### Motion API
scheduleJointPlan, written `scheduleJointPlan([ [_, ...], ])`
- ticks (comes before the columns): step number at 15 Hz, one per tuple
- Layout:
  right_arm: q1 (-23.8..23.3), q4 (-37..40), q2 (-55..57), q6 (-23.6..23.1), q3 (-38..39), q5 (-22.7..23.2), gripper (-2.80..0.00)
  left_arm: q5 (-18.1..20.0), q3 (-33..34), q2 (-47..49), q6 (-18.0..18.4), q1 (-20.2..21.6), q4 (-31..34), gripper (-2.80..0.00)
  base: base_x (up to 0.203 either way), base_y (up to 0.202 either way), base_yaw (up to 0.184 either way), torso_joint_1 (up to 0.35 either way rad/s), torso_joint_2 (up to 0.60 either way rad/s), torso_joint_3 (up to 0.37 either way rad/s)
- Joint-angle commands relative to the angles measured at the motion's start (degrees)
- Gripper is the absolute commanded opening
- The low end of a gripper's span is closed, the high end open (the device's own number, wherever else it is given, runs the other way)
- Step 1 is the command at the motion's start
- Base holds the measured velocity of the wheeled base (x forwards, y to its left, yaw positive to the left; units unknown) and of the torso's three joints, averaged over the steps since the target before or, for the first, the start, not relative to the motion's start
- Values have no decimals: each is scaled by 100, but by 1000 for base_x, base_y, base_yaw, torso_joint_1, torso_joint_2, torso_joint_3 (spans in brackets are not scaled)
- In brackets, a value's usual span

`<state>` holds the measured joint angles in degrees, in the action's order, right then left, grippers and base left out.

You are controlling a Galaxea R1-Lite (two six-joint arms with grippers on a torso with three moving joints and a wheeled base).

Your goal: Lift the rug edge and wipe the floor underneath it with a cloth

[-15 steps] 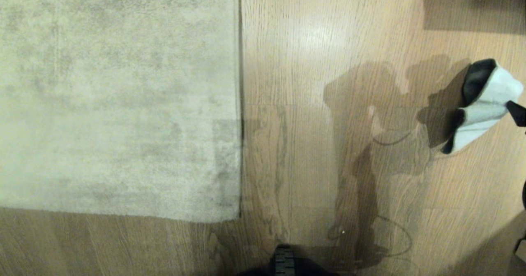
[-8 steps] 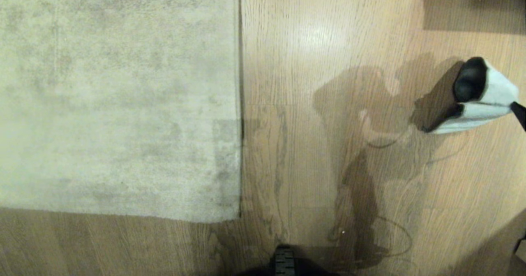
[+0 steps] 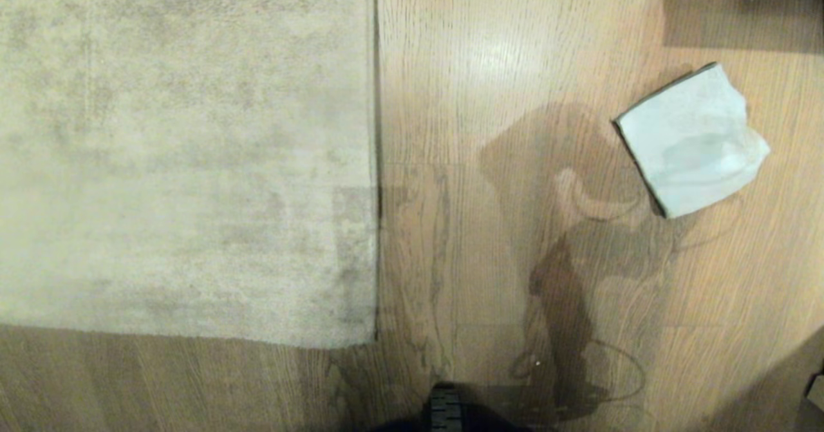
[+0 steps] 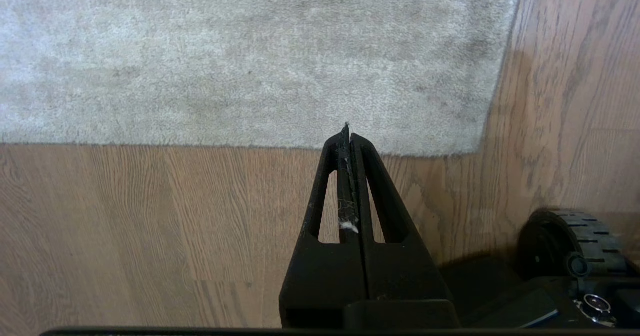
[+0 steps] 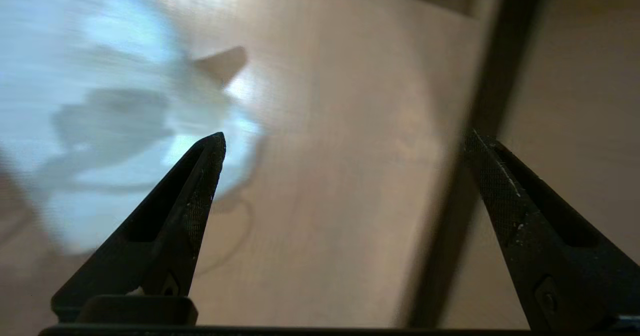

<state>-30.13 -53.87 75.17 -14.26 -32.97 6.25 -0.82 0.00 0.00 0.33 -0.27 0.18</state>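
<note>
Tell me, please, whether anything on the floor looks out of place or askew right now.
The pale blue cloth lies loose on the wooden floor, skewed to the planks and well apart from the rug edge, which lies flat. The right claw is open and holds nothing; the left claw is shut. Nothing looks spilled or damaged.

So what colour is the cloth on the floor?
The cloth is pale blue-white; the head view shows it best.
</note>
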Motion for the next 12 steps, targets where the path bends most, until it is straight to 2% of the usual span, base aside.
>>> scheduleJointPlan([
  [1,-610,-185,461,16,-125,11,0,-2,0,0,2,0,-1,-280,0,0,0,0,0,0],
  [5,-688,-256,578,63,-157,34,0,-1,0,0,2,0,-1,-280,0,0,0,0,0,0],
  [12,-688,-193,292,72,229,210,0,-1,0,0,2,0,-1,-280,0,0,0,0,0,0],
])
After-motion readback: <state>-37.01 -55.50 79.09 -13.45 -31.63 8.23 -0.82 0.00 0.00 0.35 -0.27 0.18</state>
